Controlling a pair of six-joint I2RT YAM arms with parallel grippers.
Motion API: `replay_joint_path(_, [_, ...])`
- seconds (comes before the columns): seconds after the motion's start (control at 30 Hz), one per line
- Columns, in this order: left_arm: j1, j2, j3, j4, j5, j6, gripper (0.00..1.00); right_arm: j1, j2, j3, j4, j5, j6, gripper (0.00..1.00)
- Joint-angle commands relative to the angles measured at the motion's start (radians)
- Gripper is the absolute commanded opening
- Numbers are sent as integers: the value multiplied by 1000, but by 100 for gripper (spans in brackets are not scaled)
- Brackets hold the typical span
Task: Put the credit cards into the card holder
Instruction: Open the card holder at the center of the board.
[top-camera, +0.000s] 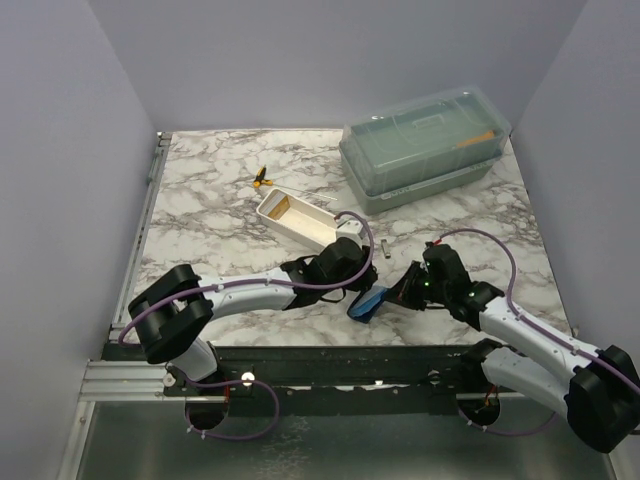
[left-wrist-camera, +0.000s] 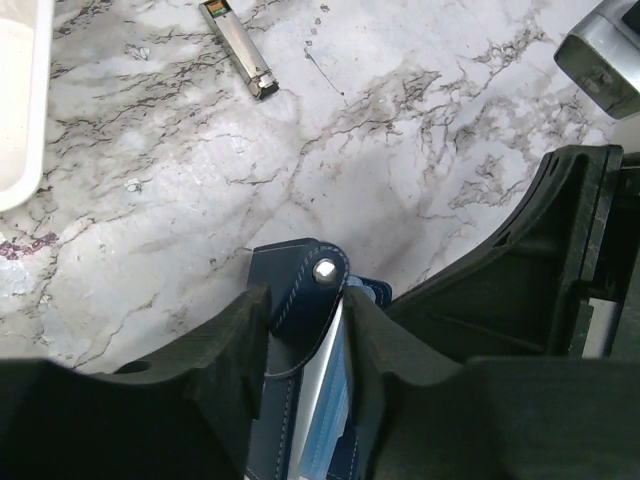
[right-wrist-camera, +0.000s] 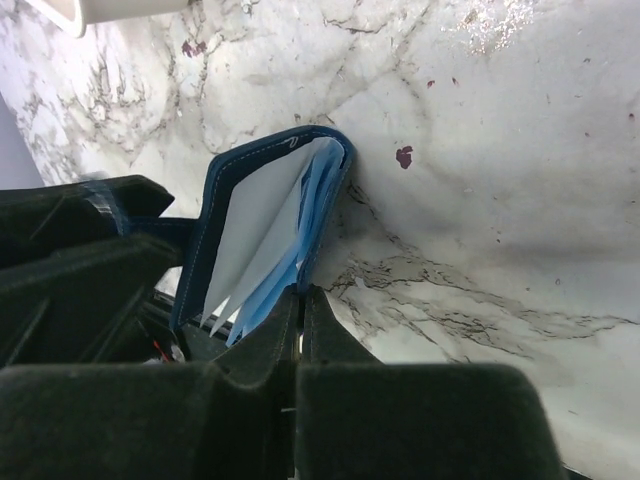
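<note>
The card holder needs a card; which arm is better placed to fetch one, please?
Left, probably: the white tray holding an orange card lies nearest the left gripper, while the right gripper is pinched shut on the card holder.

Closed right gripper (right-wrist-camera: 300, 296) touches the open blue card holder (right-wrist-camera: 255, 210)

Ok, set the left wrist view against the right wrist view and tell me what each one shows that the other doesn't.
Left wrist only: a small grey metal cylinder lying on the marble, the snap strap of the navy-blue bifold card holder, and the left gripper closing around that strap. Right wrist only: the holder's pale grey-blue pocket faces fanned apart, and the right gripper shut on one edge. Both: the card holder, the white veined marble table and a corner of the long white tray.
</note>
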Motion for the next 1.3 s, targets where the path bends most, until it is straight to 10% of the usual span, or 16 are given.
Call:
replay_joint_path(0.0, [10, -42, 12, 14, -4, -5, 34, 6, 18, -15, 12, -60, -51, 0])
replay_joint_path(0.4, [10, -52, -9, 5, -53, 3, 0, 5, 45, 38, -112, 42, -75, 2])
replay_joint_path(0.73, [10, -67, -13, -1, -46, -22, 0, 6, 83, 81, -189, 101, -119, 35])
replay_joint_path(1.27, [130, -147, -223, 73, 20, -331, 0, 6, 66, -8, 87, -104, -73, 56])
